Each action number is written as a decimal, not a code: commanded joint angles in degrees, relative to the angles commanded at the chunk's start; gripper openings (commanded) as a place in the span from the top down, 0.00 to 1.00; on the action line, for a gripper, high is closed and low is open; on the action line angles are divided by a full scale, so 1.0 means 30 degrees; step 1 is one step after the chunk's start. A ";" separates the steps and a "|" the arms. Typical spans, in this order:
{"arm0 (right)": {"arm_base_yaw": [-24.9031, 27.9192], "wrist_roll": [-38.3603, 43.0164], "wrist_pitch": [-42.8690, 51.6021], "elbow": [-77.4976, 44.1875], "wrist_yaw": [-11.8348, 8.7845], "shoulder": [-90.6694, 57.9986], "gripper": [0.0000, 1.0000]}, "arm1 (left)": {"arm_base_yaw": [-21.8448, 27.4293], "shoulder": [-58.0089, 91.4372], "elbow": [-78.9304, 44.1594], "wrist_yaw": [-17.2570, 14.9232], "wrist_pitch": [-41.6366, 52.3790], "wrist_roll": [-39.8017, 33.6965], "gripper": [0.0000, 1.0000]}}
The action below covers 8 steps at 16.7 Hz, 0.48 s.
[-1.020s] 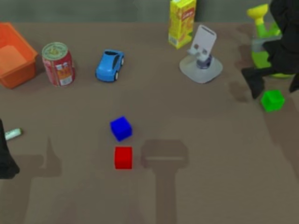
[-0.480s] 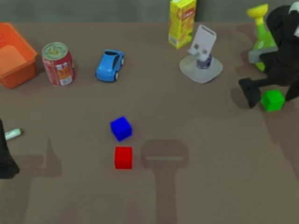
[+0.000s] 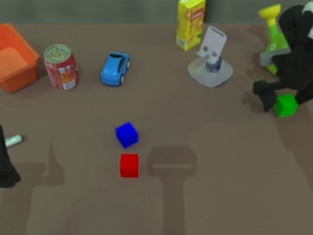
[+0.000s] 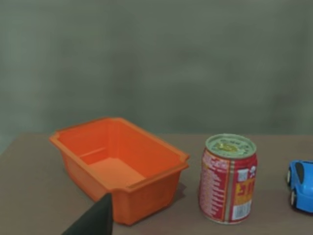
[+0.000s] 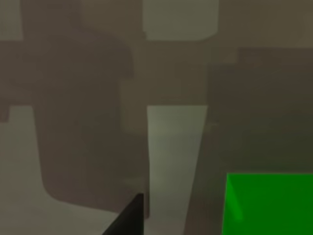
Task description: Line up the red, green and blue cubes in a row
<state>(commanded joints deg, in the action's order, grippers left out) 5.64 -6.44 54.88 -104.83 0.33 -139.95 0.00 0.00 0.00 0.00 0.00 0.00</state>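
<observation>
over at the table's right edge, right gripper (image 3: 279, 99) has dropped closer onto the green cube (image 3: 285, 105) vs a sec ago, fingers spread wide around it, not clamped. cube sits flat, plain bright green. blue cube (image 3: 126, 134) & red cube (image 3: 129, 165) haven't moved, mid-table. left arm parked at left edge.
</observation>
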 joint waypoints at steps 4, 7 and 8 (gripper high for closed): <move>0.0000 0.0000 0.0000 0.0000 0.0000 0.0000 0.90 | 0.0000 0.0000 0.0000 0.0000 0.0000 0.0000 0.00; 0.0000 0.0000 0.0000 0.0000 0.0000 0.0000 1.00 | 0.0000 0.0000 0.0000 0.0000 0.0000 0.0000 0.00; 0.0000 0.0000 0.0000 0.0000 0.0000 0.0000 1.00 | 0.0000 0.0000 0.0000 0.0000 0.0000 0.0000 0.00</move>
<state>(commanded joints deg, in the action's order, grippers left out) 5.64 -6.44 54.88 -104.83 0.33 -139.95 0.00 0.00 0.00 0.00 0.00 0.00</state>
